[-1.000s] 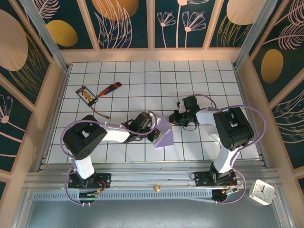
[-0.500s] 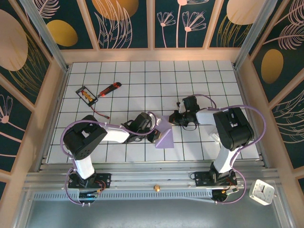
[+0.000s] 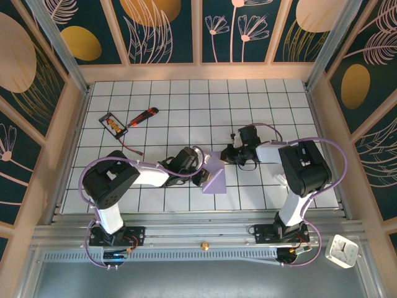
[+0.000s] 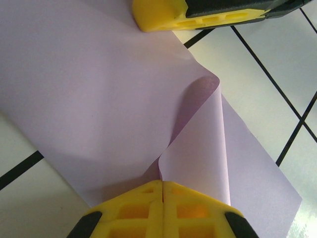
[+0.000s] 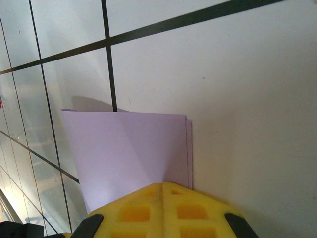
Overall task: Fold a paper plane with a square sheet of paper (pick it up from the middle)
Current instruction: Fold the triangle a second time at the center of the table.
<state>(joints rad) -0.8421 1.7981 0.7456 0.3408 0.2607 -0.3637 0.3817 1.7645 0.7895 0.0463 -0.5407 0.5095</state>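
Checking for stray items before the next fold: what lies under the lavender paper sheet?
White gridded table shows at the edges of the square sheet of paper; the patch directly beneath is covered.

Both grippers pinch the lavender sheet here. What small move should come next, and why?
Probably the left gripper should draw its pinch down to the table, flattening the loop. The sheet of paper bulges uncreased beside its shut jaws, while at the right gripper the layered edges sit nearly flush.
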